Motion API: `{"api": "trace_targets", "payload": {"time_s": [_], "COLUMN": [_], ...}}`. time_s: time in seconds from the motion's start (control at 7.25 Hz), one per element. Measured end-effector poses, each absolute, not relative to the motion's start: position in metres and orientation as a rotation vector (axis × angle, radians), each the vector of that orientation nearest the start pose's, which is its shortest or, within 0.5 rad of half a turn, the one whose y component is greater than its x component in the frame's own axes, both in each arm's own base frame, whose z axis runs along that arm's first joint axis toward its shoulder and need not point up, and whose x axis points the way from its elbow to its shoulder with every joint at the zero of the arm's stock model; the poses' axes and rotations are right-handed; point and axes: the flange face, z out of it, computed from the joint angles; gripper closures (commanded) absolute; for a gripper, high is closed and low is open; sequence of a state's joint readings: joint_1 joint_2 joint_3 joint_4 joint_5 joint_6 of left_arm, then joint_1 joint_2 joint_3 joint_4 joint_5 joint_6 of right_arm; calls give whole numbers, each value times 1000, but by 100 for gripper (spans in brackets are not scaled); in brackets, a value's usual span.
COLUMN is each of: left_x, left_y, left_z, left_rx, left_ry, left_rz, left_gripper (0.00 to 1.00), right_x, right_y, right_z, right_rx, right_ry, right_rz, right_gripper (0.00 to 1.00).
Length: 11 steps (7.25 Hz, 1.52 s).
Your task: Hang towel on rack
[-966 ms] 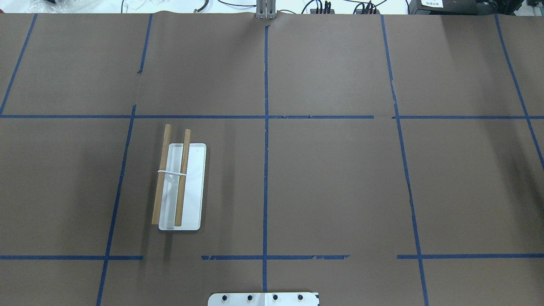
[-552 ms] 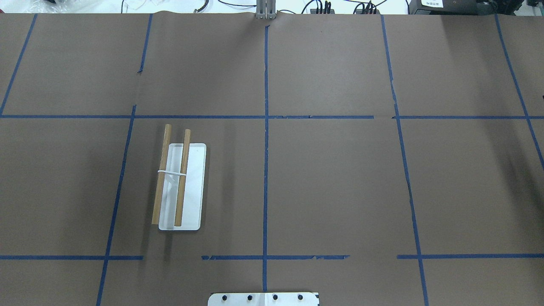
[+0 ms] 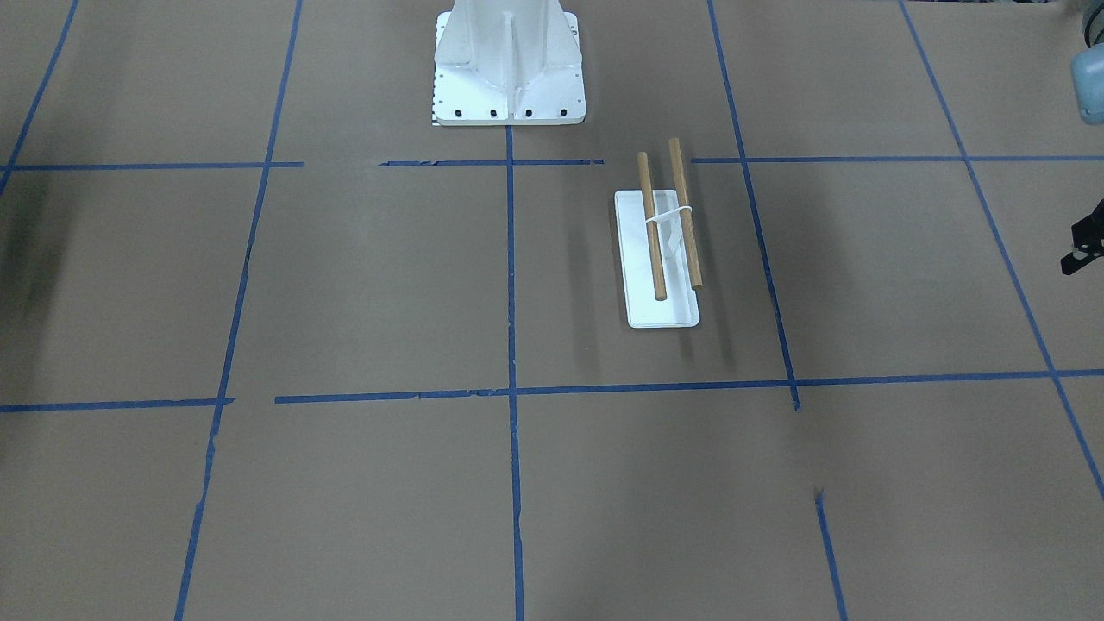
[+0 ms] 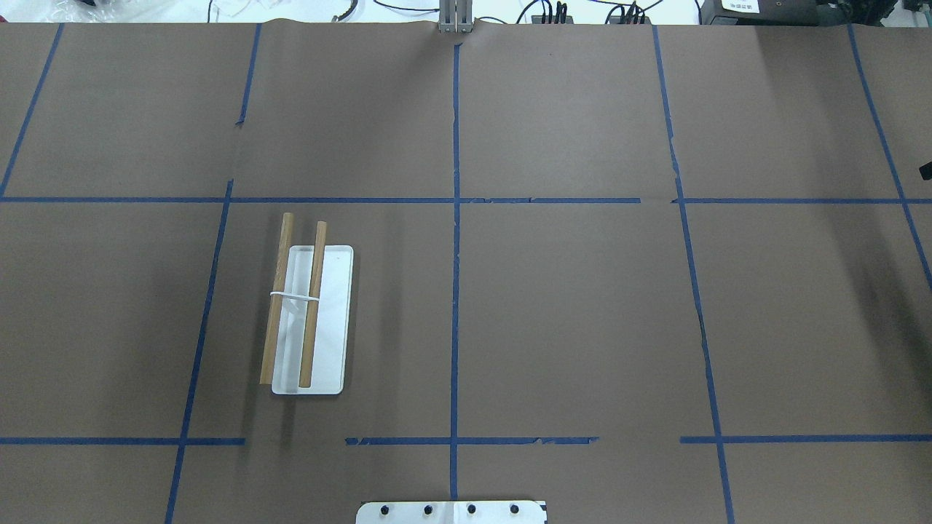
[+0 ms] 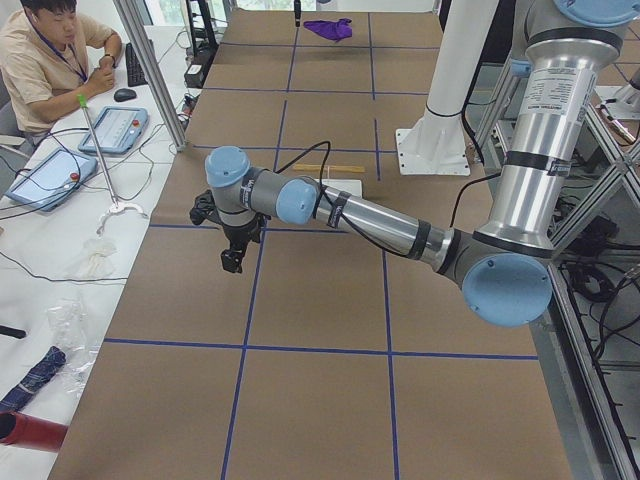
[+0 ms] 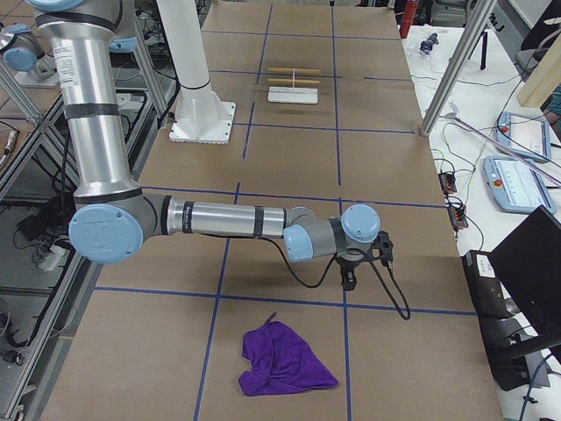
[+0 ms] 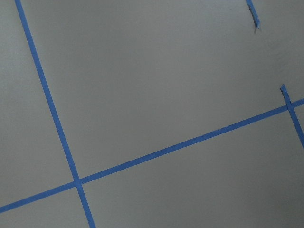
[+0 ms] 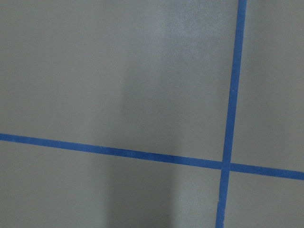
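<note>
Left claw (image 3: 1078, 254) grip empty, whether open or closed unclear

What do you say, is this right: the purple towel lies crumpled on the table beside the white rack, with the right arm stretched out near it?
Not beside the rack. The towel lies crumpled on the table far from the rack, with the right arm stretched out near it. The exterior right view shows this.

Blue tape (image 4: 456, 291) grid on brown table (image 4: 582, 327); operator (image 5: 50, 60) seated.
</note>
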<state>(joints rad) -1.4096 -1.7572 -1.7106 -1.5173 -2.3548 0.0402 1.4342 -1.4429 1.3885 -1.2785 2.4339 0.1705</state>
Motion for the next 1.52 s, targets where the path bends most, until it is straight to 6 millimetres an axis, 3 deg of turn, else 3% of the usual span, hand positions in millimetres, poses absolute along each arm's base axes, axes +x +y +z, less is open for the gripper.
{"api": "trace_targets", "payload": {"time_s": [0.41, 0.69, 0.97, 1.24, 1.52], "left_x": [28, 26, 27, 26, 26], "left_y": [-563, -550, -550, -549, -547], "left_z": [496, 502, 499, 492, 489], "left_rx": [212, 208, 214, 228, 234], "left_ry": [797, 798, 798, 799, 802], "left_rz": [296, 295, 300, 305, 306], "left_gripper": [0, 0, 0, 0, 0], "right_x": [-19, -14, 7, 48, 72], "right_y": [-535, -503, -448, -397, -373], "right_z": [661, 677, 733, 798, 845], "right_rx": [56, 32, -8, -33, -58], "right_ry": [-877, -868, -800, -777, -785], "right_rz": [-51, -42, -78, -124, -146], "right_gripper": [0, 2, 6, 8, 14]}}
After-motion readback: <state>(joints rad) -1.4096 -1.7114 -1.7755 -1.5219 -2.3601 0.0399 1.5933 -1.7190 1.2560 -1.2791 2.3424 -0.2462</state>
